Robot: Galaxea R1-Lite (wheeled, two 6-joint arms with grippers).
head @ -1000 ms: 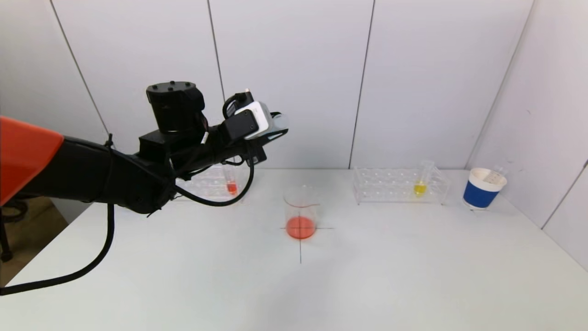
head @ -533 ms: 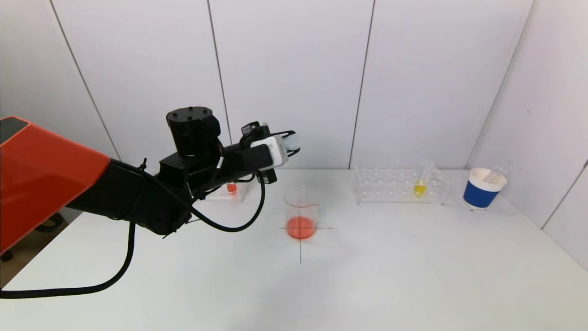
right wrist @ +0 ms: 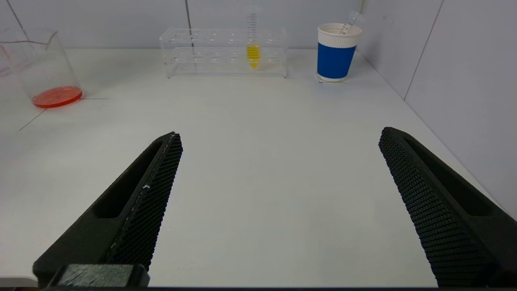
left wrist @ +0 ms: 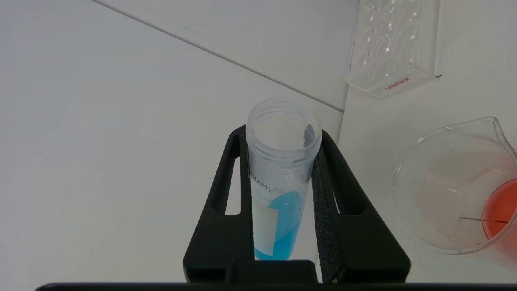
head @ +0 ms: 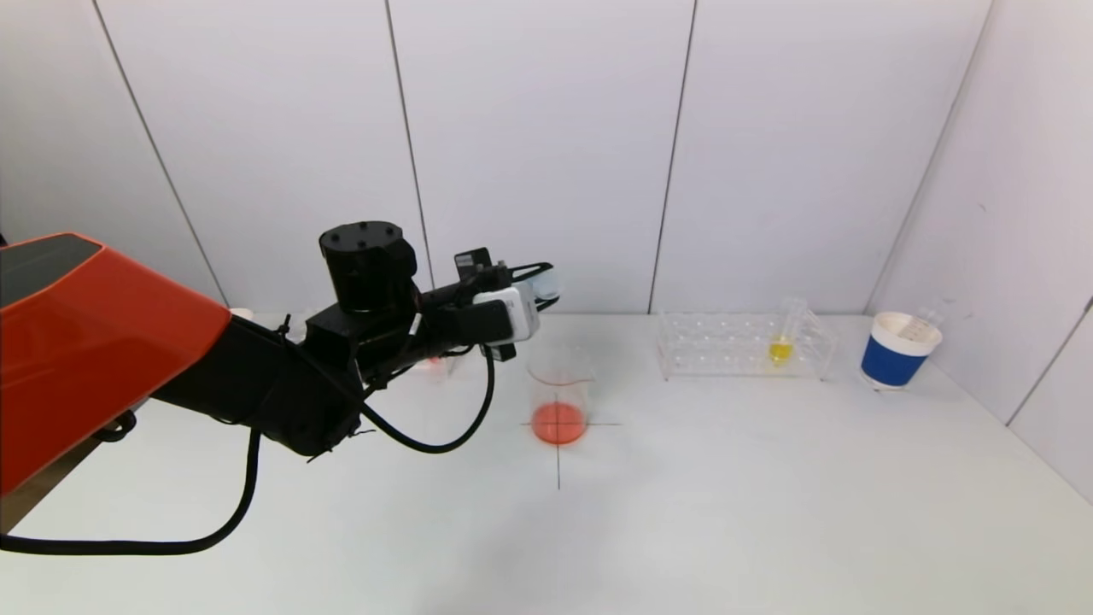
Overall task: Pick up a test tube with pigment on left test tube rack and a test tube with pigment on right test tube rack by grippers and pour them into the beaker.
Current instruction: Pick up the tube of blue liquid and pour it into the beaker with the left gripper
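Left arm [head: 256, 384]: orange shell, black links, cylindrical joint cap with screws, looping black cable [head: 427, 431], white wrist camera block [head: 511, 312]. Gripper fingers [right wrist: 145, 202]: black, slotted, mesh-textured pads.

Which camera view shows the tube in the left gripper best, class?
The left wrist view: the tube fills the frame between the left gripper fingers, open mouth and blue liquid plain. The head view shows only its rim past the wrist. The right wrist view misses it.

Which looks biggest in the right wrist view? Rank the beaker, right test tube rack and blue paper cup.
1. right test tube rack, widest
2. beaker, partly cut off at the frame edge
3. blue paper cup

The beaker stands nearer, so ranks 2 and 3 are unsure.
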